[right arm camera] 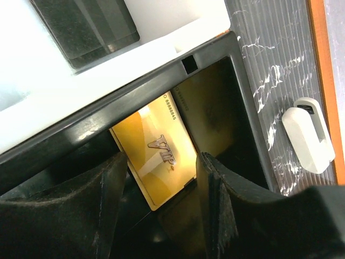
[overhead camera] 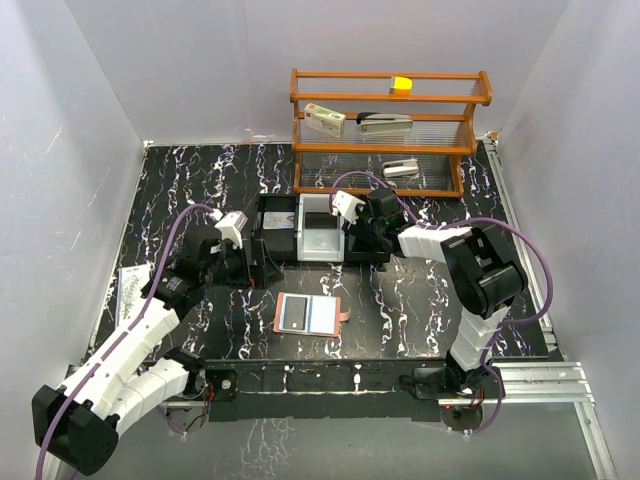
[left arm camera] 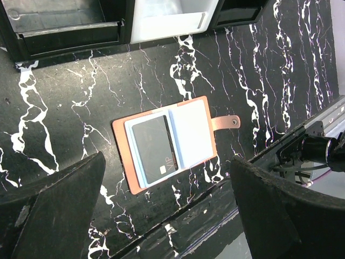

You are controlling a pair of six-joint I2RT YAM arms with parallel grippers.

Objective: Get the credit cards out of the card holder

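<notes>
Right gripper [right arm camera: 161, 164] was pitched down into the black tray [right arm camera: 226, 108], jaws partly apart. A gold card [right arm camera: 156, 145] lay under the gap and looked ungripped. The tray wall stood close ahead.

Left gripper [left arm camera: 167, 162] hovered with jaws wide. The card holder [left arm camera: 194, 135] lay just below it, opened flat, with a dark card [left arm camera: 153, 145] in its pocket and bare table around it.

The table [left arm camera: 70, 97] was black and marbled, enclosed by white walls [overhead camera: 100, 100].

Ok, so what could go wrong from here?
1. The gold card lies in the black tray between the parted jaws of the right gripper; lifting away carelessly could catch it and drag it out.
2. A dark card sits in the card holder, which nothing pins down; pulling the card might slide the whole holder.
</notes>
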